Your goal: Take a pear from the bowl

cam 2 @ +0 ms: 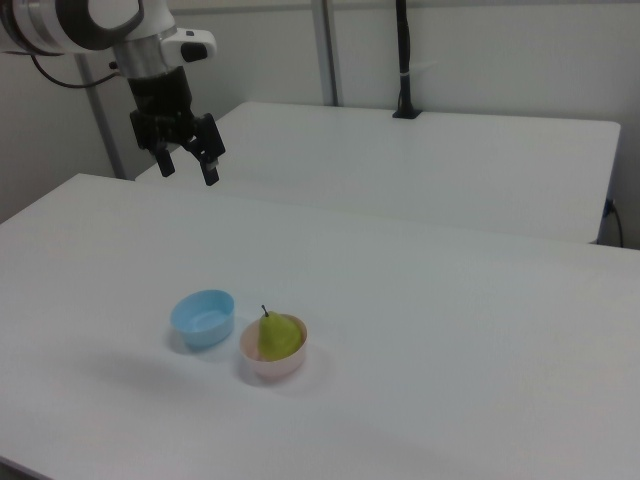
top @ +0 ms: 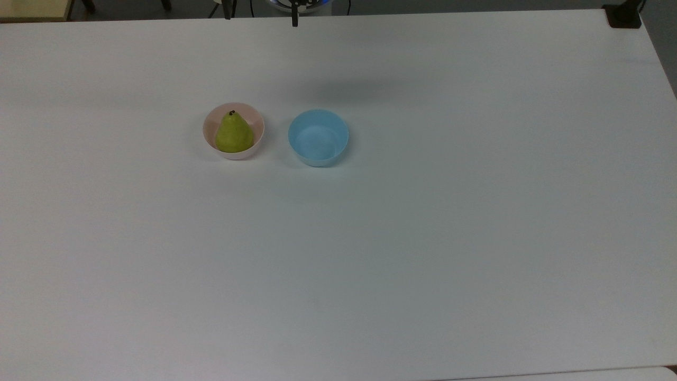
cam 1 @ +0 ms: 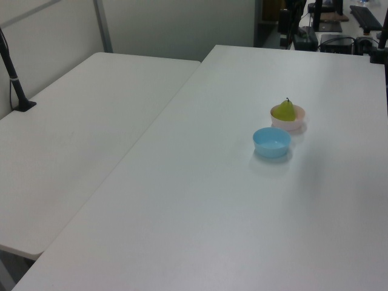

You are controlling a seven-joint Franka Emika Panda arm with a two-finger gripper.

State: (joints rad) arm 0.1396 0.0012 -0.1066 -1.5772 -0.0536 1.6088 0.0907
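Observation:
A yellow-green pear (top: 234, 133) with a dark stem lies in the pale pink bowl (top: 214, 119) on the white table. The same pear (cam 2: 279, 335) and bowl (cam 2: 272, 365) sit near the middle of the right view, and pear (cam 1: 284, 111) and bowl (cam 1: 295, 123) appear again in the left view. My gripper (cam 2: 188, 168) hangs high above the table at the right view's upper left, well away from the bowl. Its fingers (cam 2: 211, 172) are spread apart with nothing between them. In the top view, finger tips (top: 294, 20) poke in at the top edge.
A light blue bowl (top: 318, 137) holding nothing stands right beside the pink one. A second white table (cam 1: 73, 139) adjoins this one. A black post (cam 2: 404, 60) is clamped at the far table's edge, and another clamp (top: 624, 16) sits at the top view's upper right corner.

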